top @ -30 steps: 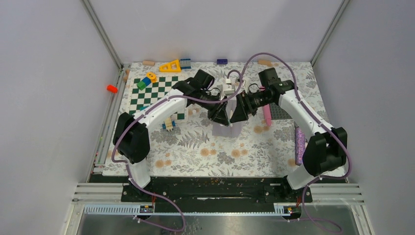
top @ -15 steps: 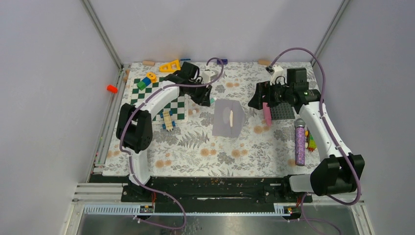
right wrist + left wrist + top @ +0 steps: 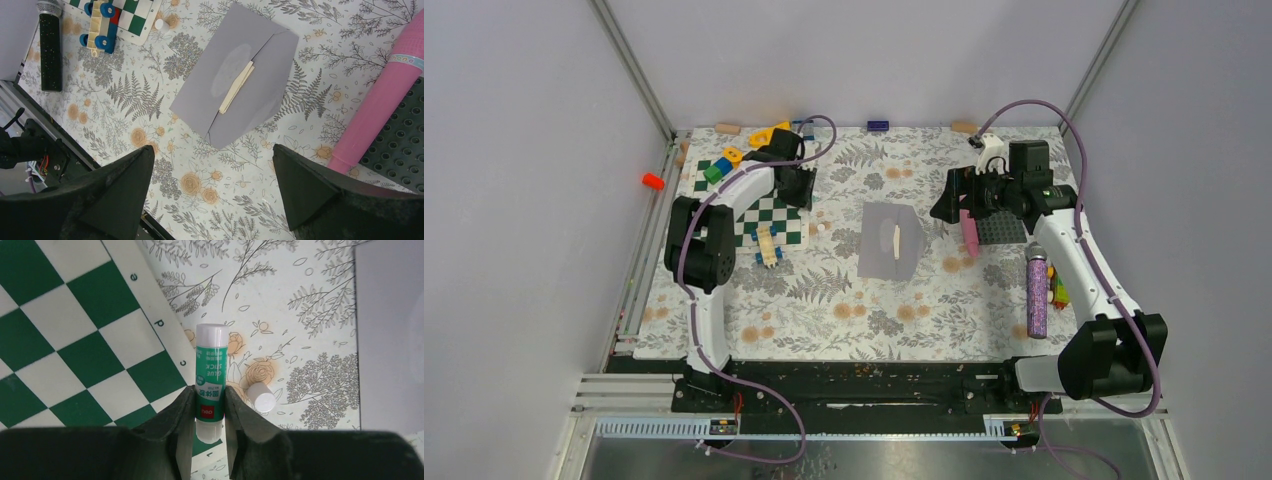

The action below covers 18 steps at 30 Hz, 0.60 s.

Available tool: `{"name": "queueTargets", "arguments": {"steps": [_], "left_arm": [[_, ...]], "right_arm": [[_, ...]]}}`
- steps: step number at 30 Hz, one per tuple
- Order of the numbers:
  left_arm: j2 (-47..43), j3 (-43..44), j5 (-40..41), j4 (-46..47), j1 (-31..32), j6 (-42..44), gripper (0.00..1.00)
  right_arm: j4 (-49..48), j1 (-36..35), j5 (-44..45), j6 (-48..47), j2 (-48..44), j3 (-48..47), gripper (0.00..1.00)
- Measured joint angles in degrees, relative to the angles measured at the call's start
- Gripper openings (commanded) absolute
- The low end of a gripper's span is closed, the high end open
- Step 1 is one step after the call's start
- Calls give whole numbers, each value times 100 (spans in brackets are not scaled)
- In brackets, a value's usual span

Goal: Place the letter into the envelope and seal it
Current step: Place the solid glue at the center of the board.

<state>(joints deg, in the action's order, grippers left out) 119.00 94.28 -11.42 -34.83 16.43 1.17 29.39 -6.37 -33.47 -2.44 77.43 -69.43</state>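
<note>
The pale grey-lavender envelope (image 3: 890, 240) lies flat mid-table with its flaps folded over. A cream strip of the letter (image 3: 236, 86) shows at the seam. The envelope also shows in the right wrist view (image 3: 220, 55) and at the right edge of the left wrist view (image 3: 390, 340). My left gripper (image 3: 799, 190) is over the chessboard's right edge, left of the envelope, shut on a green glue stick (image 3: 212, 365). A small white cap (image 3: 261, 397) lies beside it. My right gripper (image 3: 949, 205) hovers right of the envelope, open and empty (image 3: 212, 190).
A green chessboard (image 3: 744, 205) with toy blocks and a toy car (image 3: 769, 245) is at the left. A pink cylinder (image 3: 970, 232), a dark studded plate (image 3: 1001, 228) and a purple glitter microphone (image 3: 1036, 290) are at the right. A black microphone (image 3: 50, 45) lies near the front.
Both grippers left the envelope. My right arm pulled back to the right and now holds still. My left arm moved left to the chessboard's edge.
</note>
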Motion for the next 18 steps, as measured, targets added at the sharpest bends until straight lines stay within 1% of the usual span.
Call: {"name": "queueTargets", "arguments": {"steps": [6,8,11,18], "left_arm": [[0,-262,214,74,44,-330,18],[0,-310,227,74,59,-382,18],[2,-428,227,76,72,-472,18],[0,-671,223,120,70,-584,18]], "right_arm": [[-26,0,-2,17,0,9,96],[-39,0,-2,26,0,35,96],[-48,0,-2,46,0,61,98],[-59,0,-2,66,0,63,99]]}}
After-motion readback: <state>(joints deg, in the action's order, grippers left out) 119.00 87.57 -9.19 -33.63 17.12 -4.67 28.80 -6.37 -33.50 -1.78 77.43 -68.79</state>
